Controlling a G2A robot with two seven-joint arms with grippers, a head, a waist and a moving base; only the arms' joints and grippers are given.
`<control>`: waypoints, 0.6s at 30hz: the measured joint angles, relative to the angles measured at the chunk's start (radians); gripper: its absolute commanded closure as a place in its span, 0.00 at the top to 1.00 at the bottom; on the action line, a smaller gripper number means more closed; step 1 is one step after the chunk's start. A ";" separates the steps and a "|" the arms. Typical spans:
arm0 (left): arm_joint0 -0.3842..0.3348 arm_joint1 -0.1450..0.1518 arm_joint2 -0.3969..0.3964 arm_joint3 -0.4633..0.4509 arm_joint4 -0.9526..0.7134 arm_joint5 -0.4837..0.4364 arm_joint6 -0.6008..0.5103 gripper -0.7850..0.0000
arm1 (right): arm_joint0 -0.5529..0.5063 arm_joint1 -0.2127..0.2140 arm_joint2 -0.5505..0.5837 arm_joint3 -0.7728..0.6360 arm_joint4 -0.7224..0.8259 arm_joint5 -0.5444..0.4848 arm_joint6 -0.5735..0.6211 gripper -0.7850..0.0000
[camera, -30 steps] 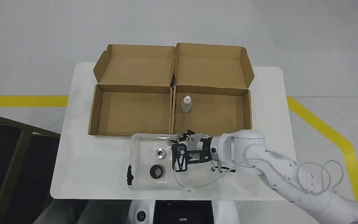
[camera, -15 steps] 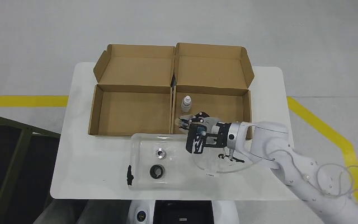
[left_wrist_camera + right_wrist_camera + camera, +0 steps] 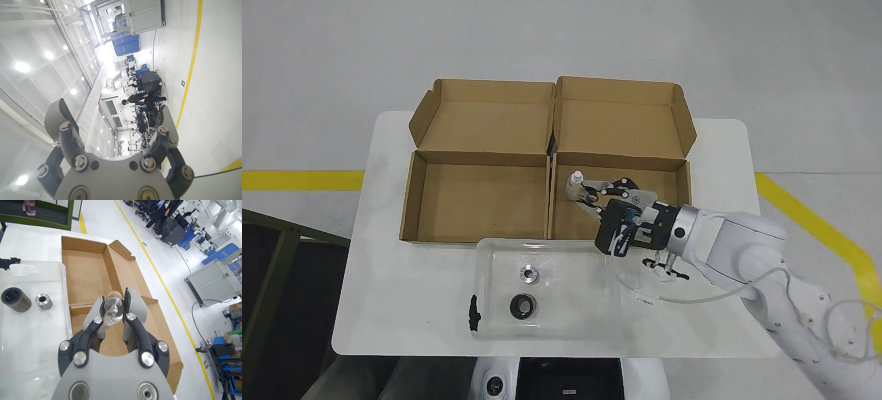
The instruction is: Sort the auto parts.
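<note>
My right gripper (image 3: 114, 302) is shut on a silver cylindrical part with a pin (image 3: 113, 309) and hangs over the right cardboard box (image 3: 642, 205). From above, the right gripper (image 3: 592, 197) sits just beside a small white part (image 3: 575, 181) that lies in that box; the white part (image 3: 109, 321) also peeks out under the held piece. A silver bushing (image 3: 529, 272) and a black ringed bearing (image 3: 522, 306) stand in the clear tray (image 3: 582, 310). My left gripper (image 3: 113, 115) is open, points up into the room and holds nothing.
The left cardboard box (image 3: 477, 205) has nothing in it; both boxes have their lids folded back. A small black piece (image 3: 473, 313) lies at the tray's left edge. The bushing (image 3: 43, 299) and bearing (image 3: 16, 299) stand apart from the gripper.
The right gripper has lifted out of the clear tray and travelled back and right with the silver part, from over the tray to over the right box. The tray's other parts have not moved.
</note>
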 measured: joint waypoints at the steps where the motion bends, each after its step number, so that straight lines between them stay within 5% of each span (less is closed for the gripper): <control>1: 0.000 0.000 0.000 0.000 0.000 0.000 0.000 1.00 | -0.004 0.000 0.007 0.001 -0.003 0.001 -0.007 0.00; 18: 0.000 0.000 0.000 0.000 0.000 0.000 0.000 1.00 | -0.005 -0.005 0.070 0.089 0.059 -0.067 0.022 0.00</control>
